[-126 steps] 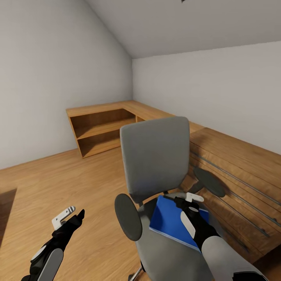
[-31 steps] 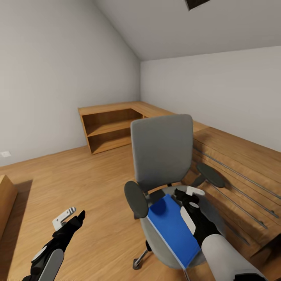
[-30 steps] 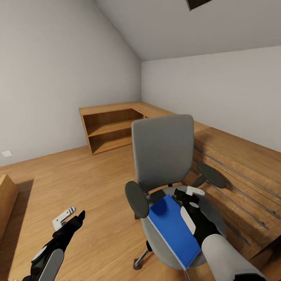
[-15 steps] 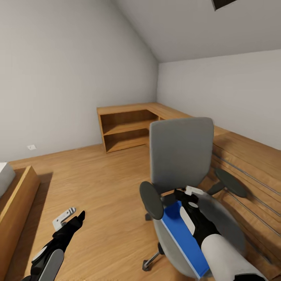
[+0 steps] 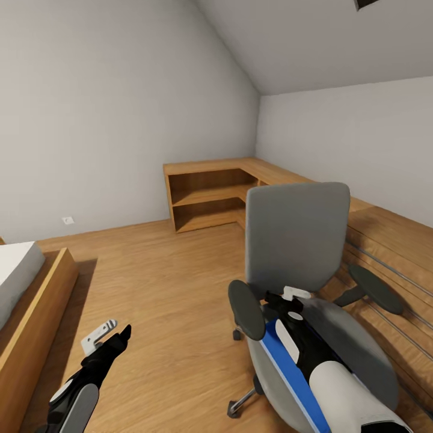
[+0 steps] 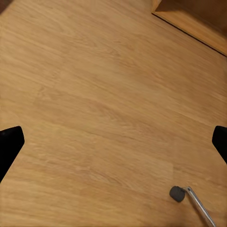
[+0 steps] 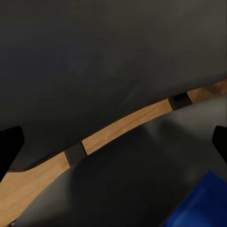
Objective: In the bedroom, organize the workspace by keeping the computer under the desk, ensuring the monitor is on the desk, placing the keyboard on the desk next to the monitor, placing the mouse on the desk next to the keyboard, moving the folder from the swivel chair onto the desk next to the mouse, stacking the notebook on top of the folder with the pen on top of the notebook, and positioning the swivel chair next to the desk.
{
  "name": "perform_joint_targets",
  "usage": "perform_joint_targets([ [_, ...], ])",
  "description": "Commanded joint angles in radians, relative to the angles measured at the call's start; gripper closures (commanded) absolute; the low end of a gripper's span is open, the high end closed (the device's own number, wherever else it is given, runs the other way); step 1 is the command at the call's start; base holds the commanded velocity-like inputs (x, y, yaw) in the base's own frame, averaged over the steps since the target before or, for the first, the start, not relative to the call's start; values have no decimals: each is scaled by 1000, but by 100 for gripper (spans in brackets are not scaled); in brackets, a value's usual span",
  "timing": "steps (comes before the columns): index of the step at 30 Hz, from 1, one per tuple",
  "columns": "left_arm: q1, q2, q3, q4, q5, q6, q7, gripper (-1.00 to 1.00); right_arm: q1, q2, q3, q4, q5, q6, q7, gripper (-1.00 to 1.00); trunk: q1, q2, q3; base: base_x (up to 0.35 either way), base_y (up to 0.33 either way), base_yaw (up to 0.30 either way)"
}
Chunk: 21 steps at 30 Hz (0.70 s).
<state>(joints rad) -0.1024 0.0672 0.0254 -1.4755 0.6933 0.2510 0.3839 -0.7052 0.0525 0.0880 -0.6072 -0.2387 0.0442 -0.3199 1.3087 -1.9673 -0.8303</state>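
While right gripper (image 5: pixel 287 300) is empty, wooden shelf (image 5: pixel 207 201) behind swivel chair (image 5: pixel 297 240).

The head view swings left across the frames (the camera's turn, not the room's), bringing a bed (image 5: pixel 18 270) with its wooden frame into sight at the left edge. The blue folder (image 5: pixel 288 373) stays lying flat on the swivel chair (image 5: pixel 300 240) seat, more and more covered by the right arm (image 5: pixel 282 299), and now shows as a narrow blue strip.
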Motion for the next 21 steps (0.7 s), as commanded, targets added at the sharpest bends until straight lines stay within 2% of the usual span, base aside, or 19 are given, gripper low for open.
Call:
perform_joint_targets([
  [1, 0, 0, -1, -2, 8, 4, 6, -100, 0, -1, 8, -1, -5, 4, -8, -100, 0, 0, -1, 0, 0, 14],
  [8, -1, 0, -6, -2, 8, 4, 6, -100, 0, -2, 16, 1, 14, 5, -9, -100, 0, 0, -1, 0, 0, 5],
  [21, -1, 0, -7, -2, 8, 4, 5, -100, 0, -3, 17, 7, 22, 7, -15, -100, 0, 0, -1, 0, 0, 0],
])
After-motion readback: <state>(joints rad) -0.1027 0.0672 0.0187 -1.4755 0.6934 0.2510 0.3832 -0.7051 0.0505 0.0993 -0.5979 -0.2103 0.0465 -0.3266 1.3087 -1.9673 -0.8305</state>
